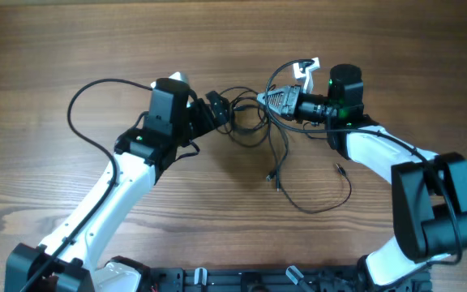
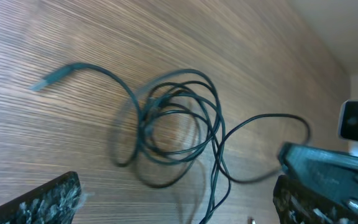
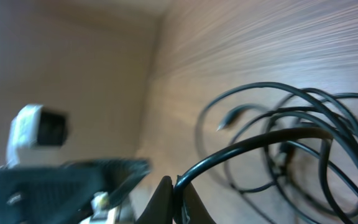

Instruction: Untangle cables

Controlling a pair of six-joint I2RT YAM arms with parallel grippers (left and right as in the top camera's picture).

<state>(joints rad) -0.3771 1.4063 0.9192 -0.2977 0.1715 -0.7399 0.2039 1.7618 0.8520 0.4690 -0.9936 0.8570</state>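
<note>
The cables [image 1: 250, 123] are thin black cords, knotted into a small coil at mid-table between my two grippers. Loose strands trail toward the front to a plug [image 1: 277, 176] and loop round to a second plug [image 1: 339, 168]. In the left wrist view the coil [image 2: 174, 124] lies flat on the wood, with one plug end [image 2: 50, 79] stretched out to the left. My left gripper [image 1: 220, 109] is open just left of the coil, and its fingers [image 2: 173, 208] hold nothing. My right gripper [image 1: 271, 100] is on the coil's right side, shut on one cable strand [image 3: 178, 194] that arches up from the coil [image 3: 291, 149].
The wooden table [image 1: 71, 49] fills the view. The thicker black wire of the left arm [image 1: 83, 97] loops at the back left. A white part [image 1: 306, 69] sits by the right gripper. The left gripper [image 3: 73, 180] shows blurred in the right wrist view.
</note>
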